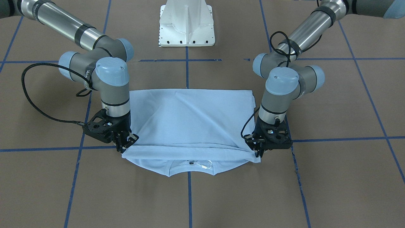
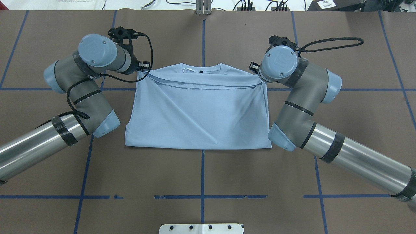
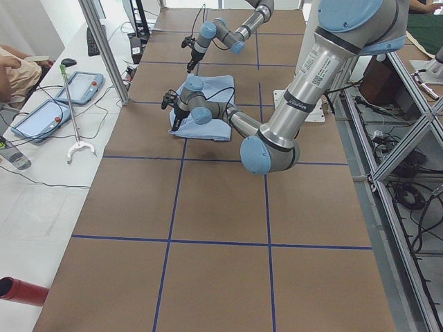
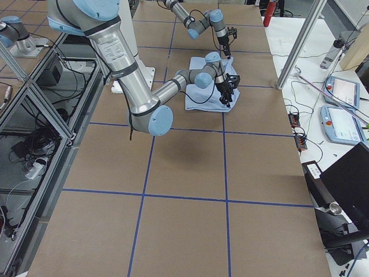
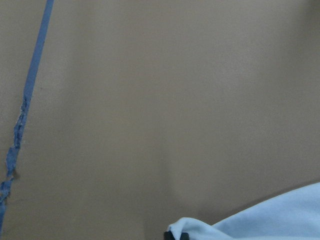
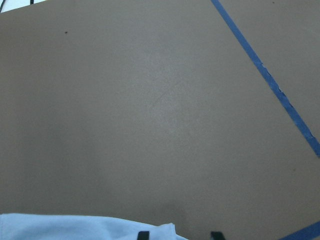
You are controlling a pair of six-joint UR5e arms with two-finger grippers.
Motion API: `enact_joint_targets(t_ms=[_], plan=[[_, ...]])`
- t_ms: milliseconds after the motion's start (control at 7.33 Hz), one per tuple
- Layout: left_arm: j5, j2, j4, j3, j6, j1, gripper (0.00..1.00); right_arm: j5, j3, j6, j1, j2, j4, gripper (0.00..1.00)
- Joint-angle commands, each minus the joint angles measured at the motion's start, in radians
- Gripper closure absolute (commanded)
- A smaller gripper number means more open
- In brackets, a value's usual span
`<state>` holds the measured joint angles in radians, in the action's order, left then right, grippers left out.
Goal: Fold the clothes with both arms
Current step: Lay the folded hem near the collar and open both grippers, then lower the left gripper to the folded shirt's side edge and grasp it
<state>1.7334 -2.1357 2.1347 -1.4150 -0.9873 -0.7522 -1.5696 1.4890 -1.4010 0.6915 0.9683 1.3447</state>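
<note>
Front-facing view: T-shirt (image 1: 190,117) lies folded on the desk (image 1: 316,190), left hand (image 1: 258,153) a little open at one corner and right hand (image 1: 126,144) a little open at the other, so the fold lands straight.

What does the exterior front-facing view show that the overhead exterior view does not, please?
Only the front-facing view shows the right claw and left claw clearly, down at the two corners of the T-shirt's folded-over layer. Only the overhead view shows the shirt's whole edge nearest the robot, plus cables along the table's far end; there the right arm and left arm partly hide their claws. Both show the collar, its white tag and the white pedestal base.
</note>
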Motion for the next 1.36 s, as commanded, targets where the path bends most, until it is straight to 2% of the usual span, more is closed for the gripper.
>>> enact_joint_targets(t_ms=[0,136,273,409,545,682,818,1227], plan=[[0.058,0.189,0.007,-0.243,0.0,0.037,0.0,-0.006,0.023,0.05,0.003,0.006,-0.001,0.0],[0.051,0.286,0.008,-0.334,-0.02,0.101,0.0,-0.006,0.03,0.05,0.003,0.007,-0.001,0.0],[0.031,0.328,0.008,-0.385,-0.106,0.143,0.0,-0.004,0.031,0.051,0.003,0.009,-0.002,0.0],[-0.029,0.351,0.008,-0.4,-0.17,0.207,0.0,-0.003,0.031,0.05,0.002,0.01,-0.002,0.0],[-0.066,0.358,0.008,-0.4,-0.229,0.25,0.08,-0.003,0.031,0.048,0.002,0.01,-0.002,0.0],[-0.075,0.359,0.008,-0.398,-0.253,0.275,0.29,-0.003,0.031,0.05,0.002,0.01,-0.002,0.0],[-0.077,0.365,0.007,-0.397,-0.255,0.283,0.45,-0.003,0.031,0.051,0.002,0.01,-0.002,0.0],[-0.077,0.378,0.007,-0.398,-0.255,0.29,0.45,0.0,0.031,0.051,0.002,0.009,-0.002,0.0]])
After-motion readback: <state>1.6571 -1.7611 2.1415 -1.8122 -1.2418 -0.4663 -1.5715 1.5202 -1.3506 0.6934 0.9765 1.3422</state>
